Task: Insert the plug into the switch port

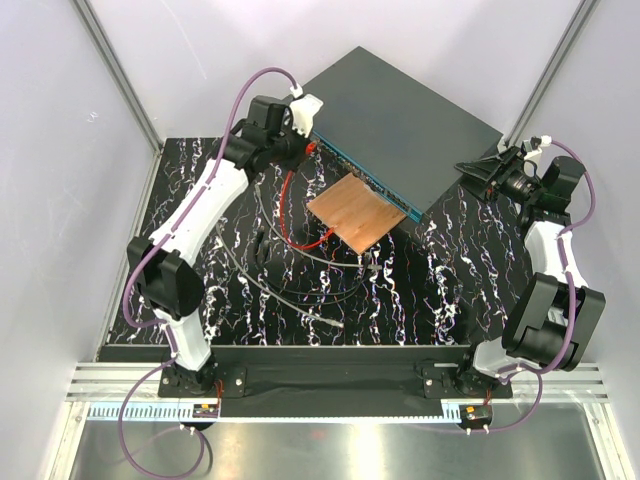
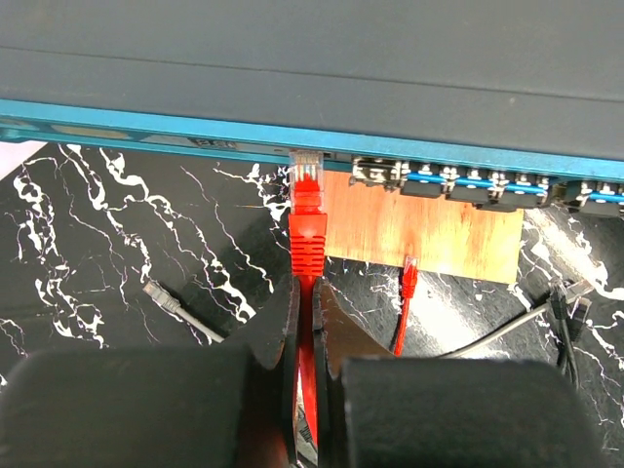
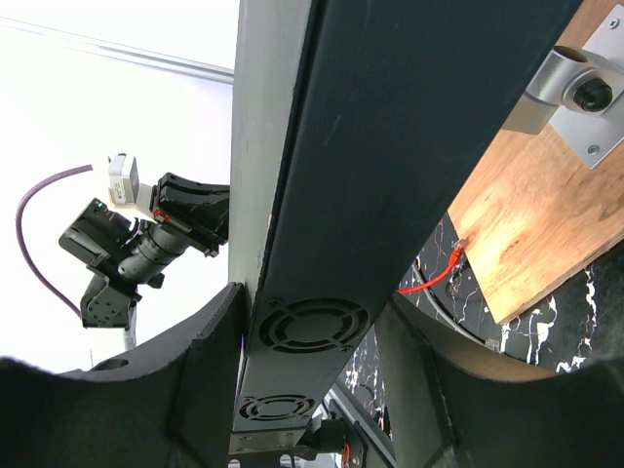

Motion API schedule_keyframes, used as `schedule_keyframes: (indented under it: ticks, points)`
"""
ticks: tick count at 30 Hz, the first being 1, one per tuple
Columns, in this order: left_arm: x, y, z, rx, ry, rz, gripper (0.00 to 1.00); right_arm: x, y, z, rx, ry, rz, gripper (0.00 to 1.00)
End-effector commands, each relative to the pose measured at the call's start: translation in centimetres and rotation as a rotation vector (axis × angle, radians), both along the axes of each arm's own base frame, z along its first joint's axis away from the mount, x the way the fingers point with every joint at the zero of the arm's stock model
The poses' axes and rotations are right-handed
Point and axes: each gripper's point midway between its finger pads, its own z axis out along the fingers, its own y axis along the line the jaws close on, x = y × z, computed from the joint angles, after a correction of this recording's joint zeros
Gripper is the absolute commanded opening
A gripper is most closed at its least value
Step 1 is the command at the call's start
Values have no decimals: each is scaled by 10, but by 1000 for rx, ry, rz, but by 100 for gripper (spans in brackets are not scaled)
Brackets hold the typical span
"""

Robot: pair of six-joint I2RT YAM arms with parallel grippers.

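— From overhead, where's the plug?

— Near the left end of the dark grey metal switch (image 1: 400, 110), up against its long blue-teal face (image 1: 368, 172). The left end effector (image 1: 300, 148) is right there. The red patch cable (image 1: 286, 205) runs from it across the black marbled desk (image 1: 450, 270), beside the copper-brown square plate (image 1: 360, 212). The right end effector (image 1: 480, 168) sits on the switch's opposite corner.

— And the left wrist view?

— The left end effector's jaws are pinched narrow on the red cable, just behind the ribbed boot (image 2: 308, 244). The clear-tipped red plug (image 2: 305, 180) has its nose at a socket mouth. I can't tell whether it's seated.

— Is that a good hold?

— Risky, I'd say. The cable is soft and would likely buckle under a push. The boot looks stiffer, so it's the better place to grip. The plug is light, and its latch tab is probably fragile.

— Right wrist?

— That end effector straddles the switch's vented end (image 3: 312, 327), with a finger (image 3: 210, 370) against each broad face, clamping it. The box looks heavy and rigid but smooth, so I'd expect it to slide without that brace.
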Motion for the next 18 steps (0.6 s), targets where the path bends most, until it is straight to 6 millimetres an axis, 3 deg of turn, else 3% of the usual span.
schedule_keyframes:
  ticks: [1,7,18]
  points:
    - [8,-13,24,-22,-86,-24,0,9,-4,9,-29,-42,-25,0]
    - [3,-24,24,-30,-76,-51,0,9,-4,10,-36,-47,-32,0]
    - [18,-15,34,-21,-109,0,0,9,-5,8,-39,-43,-32,0]
